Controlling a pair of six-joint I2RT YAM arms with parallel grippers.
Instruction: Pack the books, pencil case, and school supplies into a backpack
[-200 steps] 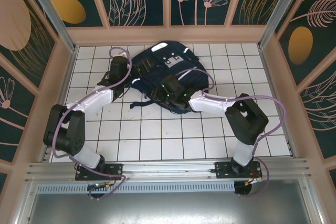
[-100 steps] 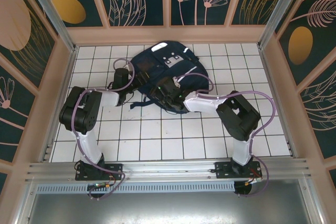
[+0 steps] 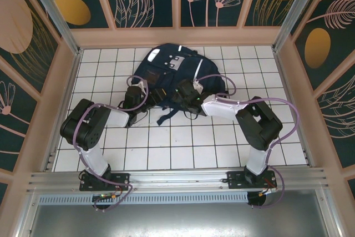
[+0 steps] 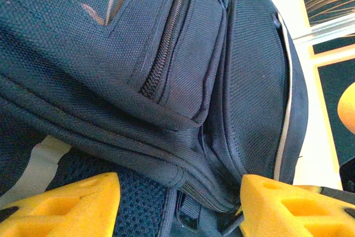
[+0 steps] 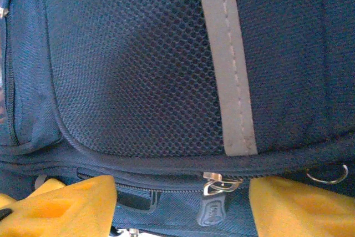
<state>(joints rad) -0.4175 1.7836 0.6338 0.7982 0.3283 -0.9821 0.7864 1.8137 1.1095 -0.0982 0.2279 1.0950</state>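
A: What has shifted since a second ago?

B: The backpack (image 3: 176, 73) sits farther back on the tiled table (image 3: 166, 148) than it did, its top now close to the far wall (image 3: 177, 37). The left arm (image 3: 91, 129) has folded in, and its wrist has come off the backpack's left flank to the near left edge.

A: Left side first. How does the pincer stand?

B: Left gripper (image 4: 180, 192): yellow fingers (image 4: 66, 203) partly apart, with the backpack's thick seamed edge lying between them. Pinched or only straddled, I cannot tell. Above that edge a zipper (image 4: 166, 43) runs up a side pocket.

A: And the middle?

B: The backpack lies flat at the far centre of the table. Its grey patch (image 3: 176, 62) and a white stripe (image 3: 198, 69) face up. A dark strap (image 3: 166, 116) trails onto the tiles toward the arm bases, between the two wrists.

A: Right side?

B: Right gripper (image 5: 183, 192): at the backpack's near right edge, its fingers also partly apart. A zipper pull (image 5: 213, 206) hangs in the gap. Above it is a mesh panel (image 5: 138, 65) crossed by a grey stripe (image 5: 224, 65). A small metal ring (image 5: 327, 175) sits just above the right-hand finger. Whether the jaws actually grip the edge, I cannot tell.
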